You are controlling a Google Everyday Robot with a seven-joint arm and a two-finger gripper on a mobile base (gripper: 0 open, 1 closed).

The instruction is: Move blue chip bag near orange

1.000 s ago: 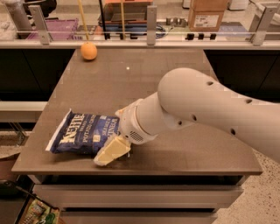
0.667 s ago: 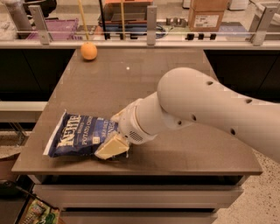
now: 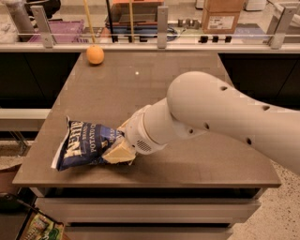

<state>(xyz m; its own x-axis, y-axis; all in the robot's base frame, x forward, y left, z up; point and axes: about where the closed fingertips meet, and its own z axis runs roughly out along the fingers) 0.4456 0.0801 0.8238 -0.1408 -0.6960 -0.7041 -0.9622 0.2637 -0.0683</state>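
Note:
The blue chip bag, dark navy with white lettering, lies crumpled at the front left of the brown table. My gripper is at the bag's right end. One cream finger is in front of the bag's edge and the other is behind it, closed on the bag. The bag's left end is tipped up a little. The orange sits at the far left corner of the table, well away from the bag. My thick white arm reaches in from the right.
A metal rail with posts runs behind the table's far edge, with cardboard boxes and clutter beyond it. The table's left and front edges are close to the bag. A lower shelf stands at the left.
The bag has shifted slightly left and toward the front with the gripper on its right end, and its left end has tipped up. The orange has not moved.

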